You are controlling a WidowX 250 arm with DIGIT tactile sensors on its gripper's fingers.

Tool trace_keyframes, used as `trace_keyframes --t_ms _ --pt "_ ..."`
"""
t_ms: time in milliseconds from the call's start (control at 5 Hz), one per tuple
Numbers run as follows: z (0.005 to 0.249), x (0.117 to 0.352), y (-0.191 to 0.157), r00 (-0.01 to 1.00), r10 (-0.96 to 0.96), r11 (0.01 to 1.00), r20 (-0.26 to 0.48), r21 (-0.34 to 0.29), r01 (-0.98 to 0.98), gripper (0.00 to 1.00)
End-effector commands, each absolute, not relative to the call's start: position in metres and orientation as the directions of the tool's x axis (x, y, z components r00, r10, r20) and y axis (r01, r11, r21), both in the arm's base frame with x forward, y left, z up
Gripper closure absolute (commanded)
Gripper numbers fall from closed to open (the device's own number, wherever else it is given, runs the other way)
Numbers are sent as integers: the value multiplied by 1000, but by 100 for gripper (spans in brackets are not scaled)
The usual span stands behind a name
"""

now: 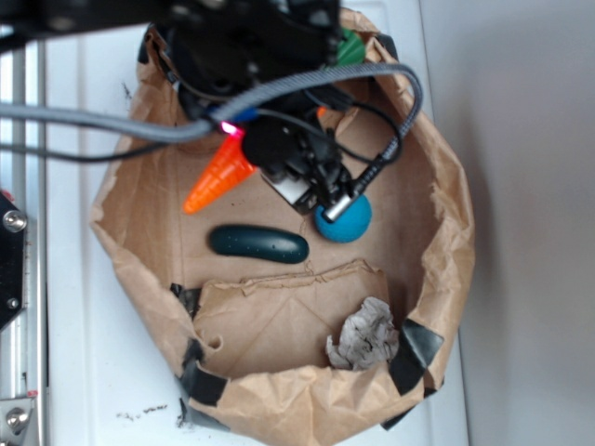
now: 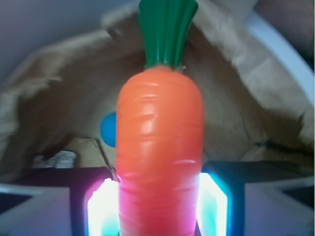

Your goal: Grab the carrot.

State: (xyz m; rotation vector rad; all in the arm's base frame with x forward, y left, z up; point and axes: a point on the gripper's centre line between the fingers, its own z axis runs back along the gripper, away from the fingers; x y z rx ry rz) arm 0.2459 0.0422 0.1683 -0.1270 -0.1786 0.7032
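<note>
Exterior view: a brown paper bag (image 1: 437, 195) with its rim rolled down lies on a white table (image 1: 84, 372), black tape patching the lower rim. The black arm (image 1: 251, 46) reaches in from the top edge, with a grey cable (image 1: 307, 84) looping across it. The gripper (image 1: 270, 158) sits over the bag's middle. The carrot (image 1: 216, 178) pokes out from under it, pointed tip toward lower left; its green top (image 1: 351, 48) shows past the arm at upper right. Whether the carrot is clear of the bag floor cannot be told here. Just below the tip lies a dark green oblong (image 1: 258, 243). A blue ball (image 1: 344, 221) lies right of it, partly under the gripper. A crumpled grey wad (image 1: 364, 336) rests near the lower rim.

Wrist view: the carrot (image 2: 160, 157) fills the centre, lengthwise, green top (image 2: 166, 32) pointing away. The 2 fingers (image 2: 103, 209) press against its sides, 1 left and 1 right, glowing pink and cyan. The jaws are clamped on the carrot. The ball (image 2: 109, 130) peeks out left of the carrot. The wad (image 2: 54, 160) is blurred at lower left. Bag wall (image 2: 236, 98) fills the background.
</note>
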Motion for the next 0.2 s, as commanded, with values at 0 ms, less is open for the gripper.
trace_keyframes --t_ms 0 --pt "178 243 34 780 497 863 380 -125 -489 0"
